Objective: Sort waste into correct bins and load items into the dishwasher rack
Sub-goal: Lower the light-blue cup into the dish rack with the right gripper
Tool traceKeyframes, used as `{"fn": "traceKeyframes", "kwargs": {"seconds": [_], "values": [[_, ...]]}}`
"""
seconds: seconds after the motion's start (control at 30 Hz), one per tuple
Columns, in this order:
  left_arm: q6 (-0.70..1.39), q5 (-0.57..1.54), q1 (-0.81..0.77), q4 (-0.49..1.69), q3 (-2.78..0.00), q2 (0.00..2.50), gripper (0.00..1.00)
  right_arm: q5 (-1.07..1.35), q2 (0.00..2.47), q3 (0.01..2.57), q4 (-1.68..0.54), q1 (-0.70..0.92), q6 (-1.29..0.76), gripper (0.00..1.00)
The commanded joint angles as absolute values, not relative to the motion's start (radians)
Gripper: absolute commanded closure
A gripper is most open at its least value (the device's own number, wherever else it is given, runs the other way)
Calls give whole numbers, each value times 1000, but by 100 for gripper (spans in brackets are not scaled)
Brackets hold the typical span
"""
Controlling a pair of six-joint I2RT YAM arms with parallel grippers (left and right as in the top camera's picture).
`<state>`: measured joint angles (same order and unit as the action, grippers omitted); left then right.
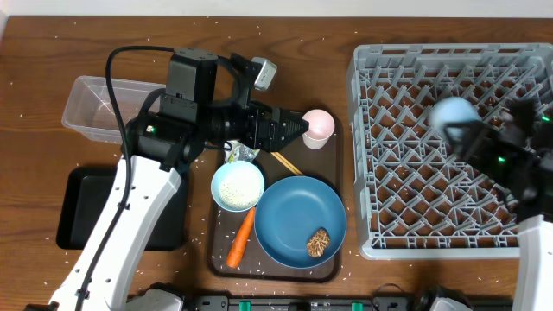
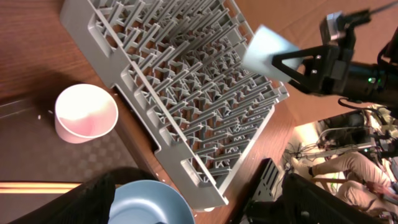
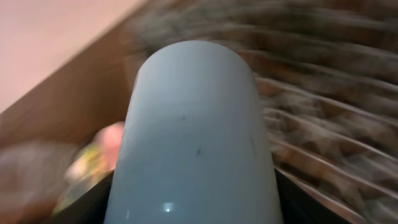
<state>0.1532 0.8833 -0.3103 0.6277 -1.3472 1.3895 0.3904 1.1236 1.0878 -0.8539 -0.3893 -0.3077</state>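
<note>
My right gripper (image 1: pixel 467 134) is part open around the small light-blue cup (image 1: pixel 451 113) and holds it above the middle of the grey dishwasher rack (image 1: pixel 371 155). The cup fills the right wrist view (image 3: pixel 196 137). My left gripper (image 1: pixel 300 128) is open, its tips just left of the pale pink cup (image 1: pixel 319 126) on the brown tray. On the tray are the white bowl of rice (image 1: pixel 238 186), the blue plate (image 1: pixel 294 212) with a brown lump (image 1: pixel 319 243), the carrot (image 1: pixel 242 238), the chopsticks (image 1: pixel 287 162) and a green-yellow wrapper (image 1: pixel 239 155). No tissue shows.
The clear tub (image 1: pixel 91 104) stands at the far left, with the black bin (image 1: pixel 82 207) in front of it, partly under my left arm. The dark brown tray (image 1: pixel 333 268) lies between the bins and the rack. White specks dot the wooden table.
</note>
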Motion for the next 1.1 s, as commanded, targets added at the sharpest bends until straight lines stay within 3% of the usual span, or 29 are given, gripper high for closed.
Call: {"fn": "traceKeyframes", "kwargs": {"seconds": [0.0, 0.3, 0.6, 0.77, 0.97, 1.07], "values": [[142, 858, -310, 628, -1365, 1378, 13, 161, 1116, 1103, -896, -495, -401, 43], [142, 844, -310, 650, -1365, 1378, 12, 51, 1200, 1103, -947, -726, -528, 42], [142, 843, -310, 651, -1365, 1378, 12, 109, 1327, 1103, -964, -754, -527, 40], [142, 843, -310, 659, -1365, 1378, 12, 109, 1379, 1103, -997, -754, -532, 34], [142, 842, -310, 662, -1365, 1378, 12, 130, 1391, 1109, -1005, -754, -556, 14], [142, 776, -314, 670, -1365, 1378, 12, 226, 1382, 1132, -1011, -752, -516, 15]]}}
